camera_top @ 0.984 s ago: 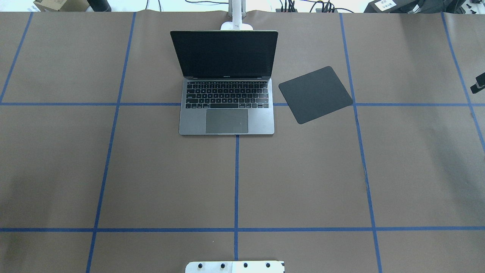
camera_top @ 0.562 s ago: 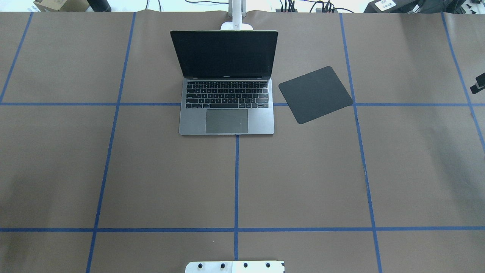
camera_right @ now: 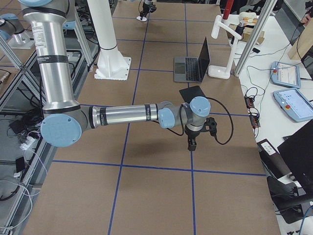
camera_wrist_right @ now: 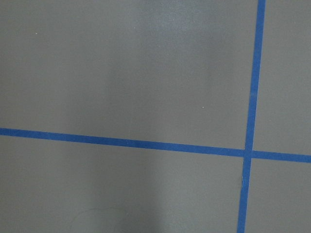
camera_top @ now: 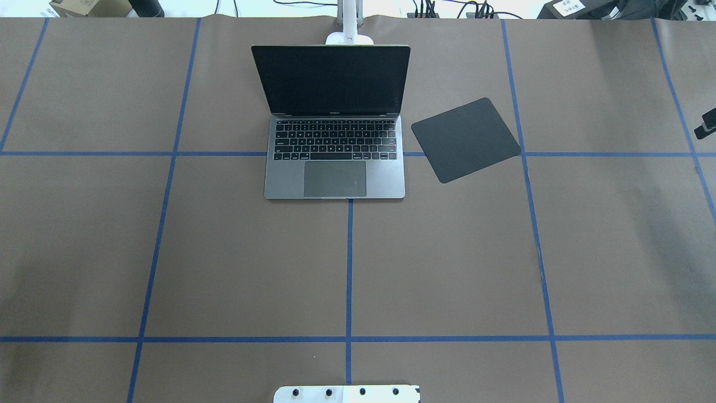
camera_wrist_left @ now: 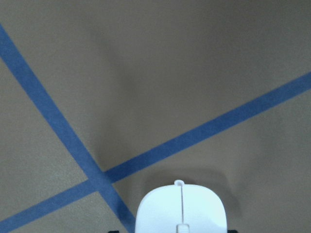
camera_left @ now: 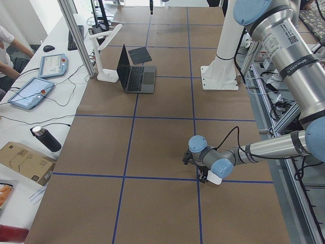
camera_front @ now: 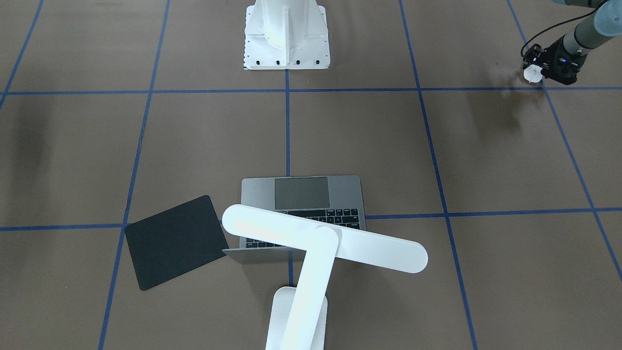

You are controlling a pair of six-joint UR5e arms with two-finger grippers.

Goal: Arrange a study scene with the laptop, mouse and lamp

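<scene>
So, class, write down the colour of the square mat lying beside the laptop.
Black; the mat beside the laptop shows best in the overhead view.

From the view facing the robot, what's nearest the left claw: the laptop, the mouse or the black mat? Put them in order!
1. The mouse, between the left claw's open fingers, top right of the view.
2. The laptop, open, in the view's middle.
3. The black mat, beyond the laptop, on the view's left.
</scene>
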